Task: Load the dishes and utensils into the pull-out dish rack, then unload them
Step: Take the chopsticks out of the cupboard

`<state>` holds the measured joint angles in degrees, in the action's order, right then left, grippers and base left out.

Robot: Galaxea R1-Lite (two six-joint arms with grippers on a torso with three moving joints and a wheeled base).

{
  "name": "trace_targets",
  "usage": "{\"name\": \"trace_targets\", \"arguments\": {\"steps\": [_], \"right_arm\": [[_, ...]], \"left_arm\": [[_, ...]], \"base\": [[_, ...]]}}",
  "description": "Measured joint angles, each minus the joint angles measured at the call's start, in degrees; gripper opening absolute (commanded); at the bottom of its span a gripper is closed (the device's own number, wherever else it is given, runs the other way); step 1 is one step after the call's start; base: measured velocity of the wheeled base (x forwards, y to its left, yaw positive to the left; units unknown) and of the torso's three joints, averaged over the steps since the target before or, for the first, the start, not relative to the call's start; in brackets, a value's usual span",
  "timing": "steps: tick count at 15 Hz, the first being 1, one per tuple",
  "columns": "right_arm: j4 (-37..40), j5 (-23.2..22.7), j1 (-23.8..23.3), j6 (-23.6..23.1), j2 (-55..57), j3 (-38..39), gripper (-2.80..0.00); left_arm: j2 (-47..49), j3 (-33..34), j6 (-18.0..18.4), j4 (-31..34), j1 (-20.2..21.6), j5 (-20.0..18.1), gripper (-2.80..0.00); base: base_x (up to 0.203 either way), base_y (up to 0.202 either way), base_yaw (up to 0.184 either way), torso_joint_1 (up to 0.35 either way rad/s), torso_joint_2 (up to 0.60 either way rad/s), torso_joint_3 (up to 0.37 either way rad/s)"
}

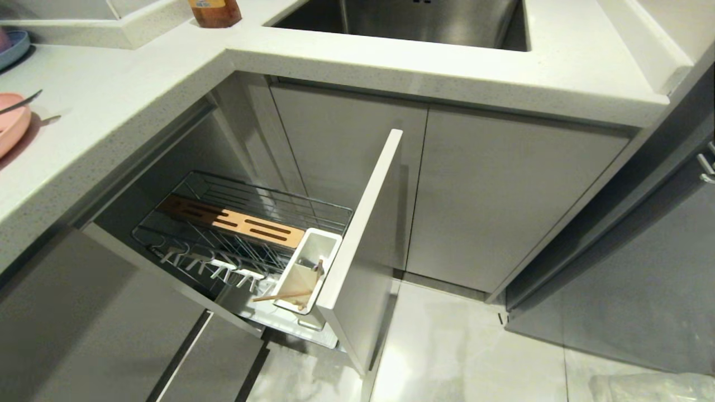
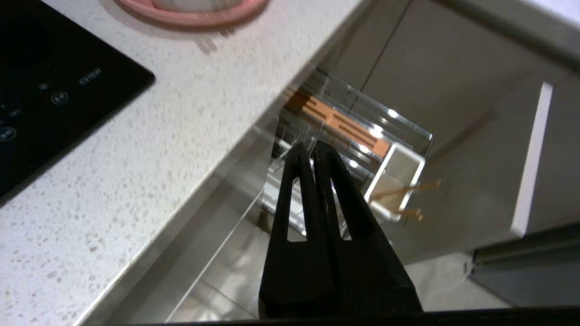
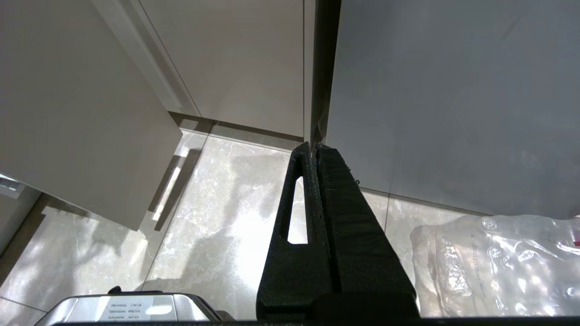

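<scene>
Two chopsticks lean out of the white utensil box at the front of the pull-out dish rack in the lower centre of the head view, while the pink plate sits at the far left edge on the countertop. Left gripper — fingers pressed together, holding nothing — hangs over the counter edge with the rack beyond it. Right gripper is likewise closed and empty above the floor — a clear plastic bag lies at lower right.

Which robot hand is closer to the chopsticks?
Left. The left gripper, empty, hangs by the counter edge above the rack, chopsticks just beyond it. The right gripper points at floor and cabinets, no chopsticks in sight.
</scene>
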<state>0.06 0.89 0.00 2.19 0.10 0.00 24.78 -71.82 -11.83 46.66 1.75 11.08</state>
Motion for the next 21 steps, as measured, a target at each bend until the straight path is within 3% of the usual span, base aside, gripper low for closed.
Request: {"name": "trace_targets", "arguments": {"steps": [3,6,10,12,17,21], "right_arm": [[0.0,0.0,0.0,0.0,0.0,0.0,-2.8],[0.0,0.0,0.0,0.0,0.0,0.0,-2.8],[0.0,0.0,0.0,0.0,0.0,0.0,-2.8],[0.0,0.0,0.0,0.0,0.0,0.0,-2.8],[0.0,0.0,0.0,0.0,0.0,0.0,-2.8],[0.0,0.0,0.0,0.0,0.0,0.0,-2.8]], "left_arm": [[-7.8,12.9,6.9,-4.6,-1.0,-0.7,-2.8],[-16.5,29.1,13.7,-13.1,-1.3,-2.0,-2.8],[-22.8,48.4,18.3,-27.8,-1.4,-7.1,-2.8],[-24.0,55.2,19.0,-31.9,-1.4,-9.5,-2.8],[-24.8,69.4,19.0,-45.0,-1.4,-11.1,-2.8],[-24.9,71.7,18.2,-46.7,-1.4,-11.6,-2.8]], "base": [[0.0,0.0,0.0,0.0,0.0,0.0],[0.0,0.0,0.0,0.0,0.0,0.0],[0.0,0.0,0.0,0.0,0.0,0.0],[0.0,0.0,0.0,0.0,0.0,0.0],[0.0,0.0,0.0,0.0,0.0,0.0],[0.0,0.0,0.0,0.0,0.0,0.0]]}}
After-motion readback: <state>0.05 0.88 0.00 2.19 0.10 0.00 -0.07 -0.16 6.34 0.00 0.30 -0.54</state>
